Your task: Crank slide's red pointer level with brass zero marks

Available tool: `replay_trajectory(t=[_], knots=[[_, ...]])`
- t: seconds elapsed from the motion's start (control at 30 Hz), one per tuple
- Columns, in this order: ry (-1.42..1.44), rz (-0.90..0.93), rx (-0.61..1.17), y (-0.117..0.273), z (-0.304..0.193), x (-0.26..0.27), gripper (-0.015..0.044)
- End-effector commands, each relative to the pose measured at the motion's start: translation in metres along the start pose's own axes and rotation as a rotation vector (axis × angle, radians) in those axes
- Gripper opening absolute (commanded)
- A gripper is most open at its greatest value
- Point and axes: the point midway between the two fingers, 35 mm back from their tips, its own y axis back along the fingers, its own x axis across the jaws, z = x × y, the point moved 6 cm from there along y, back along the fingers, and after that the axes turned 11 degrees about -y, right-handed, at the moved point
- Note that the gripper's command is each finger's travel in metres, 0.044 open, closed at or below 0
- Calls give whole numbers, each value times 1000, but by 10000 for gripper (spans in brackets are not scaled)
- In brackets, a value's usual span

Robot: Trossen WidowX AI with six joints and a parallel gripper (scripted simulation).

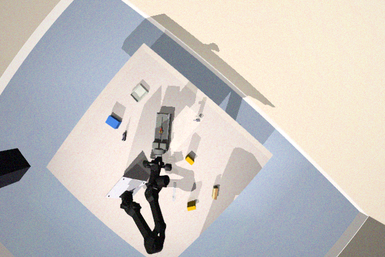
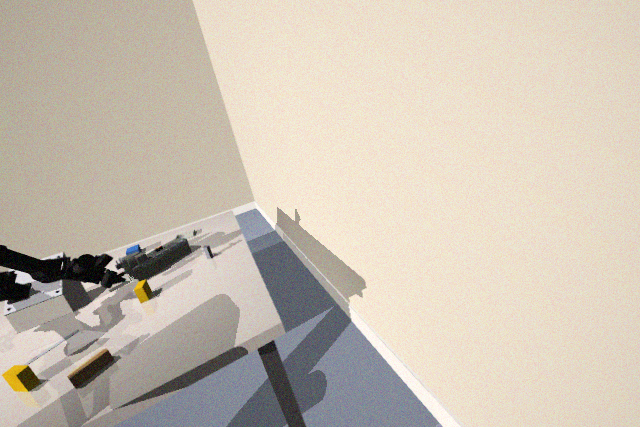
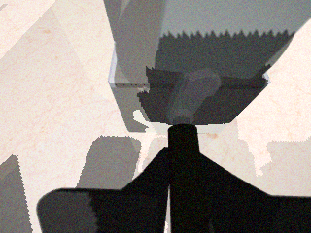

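The grey machine stands mid-table with a long slide bed. Its red pointer shows as a small spot near the middle of the bed; the brass marks are too small to tell apart, so I cannot tell if they are level. The crank arm shows at the machine's near end, tilted slightly right from the handle. My gripper is shut on the black crank handle, whose far end sticks out beyond the fingers. The fingers hide the rest of it.
A white box stands left beside the arm. Yellow blocks and a wooden block lie right. A blue block and a pale tray are left of the machine.
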Motion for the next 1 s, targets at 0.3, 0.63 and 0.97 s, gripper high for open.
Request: replay_trajectory(t=[0.3,0.63,0.97], knots=[[8,25,0,1,-1,8,0],[8,25,0,2,-1,9,0],[8,25,0,2,-1,10,0]])
